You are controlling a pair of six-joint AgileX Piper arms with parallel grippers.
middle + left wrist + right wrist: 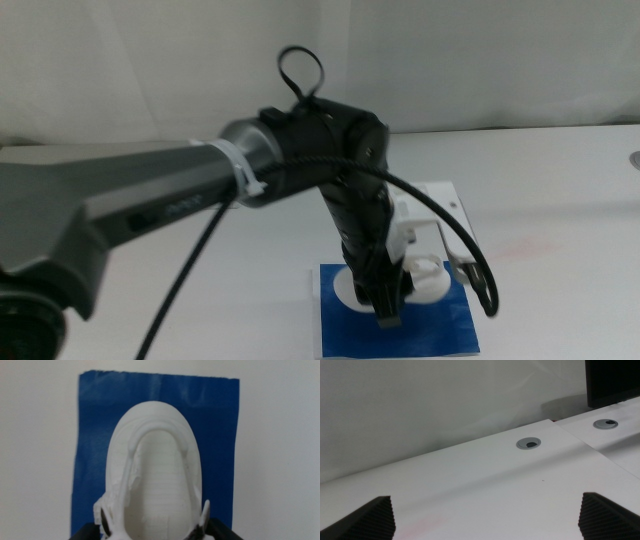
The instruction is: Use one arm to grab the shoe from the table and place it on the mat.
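In the middle view I see the left tool (388, 312) at the near edge of the scene, pointing down over the dark-blue mat (340, 330). The white sandal (420, 282) sits between its jaws and above the mat; I cannot tell whether its sole touches the sheet. In the left wrist view the sandal (160, 480) fills the centre, its rounded end pointing away from the tool (155, 532), with the mat (90, 435) showing on both sides and beyond it. The jaws are closed against the sandal's sides, grasping it. The left arm (150, 195) enters from the left, with a white zip tie (245, 175) on its grey segment and a black cable (440, 225) looping right. Farther back lies the white table (560, 180).

The right tool (485, 515) waits over bare table, released, jaws wide apart. Beyond it are two grey cable grommets (529, 443).
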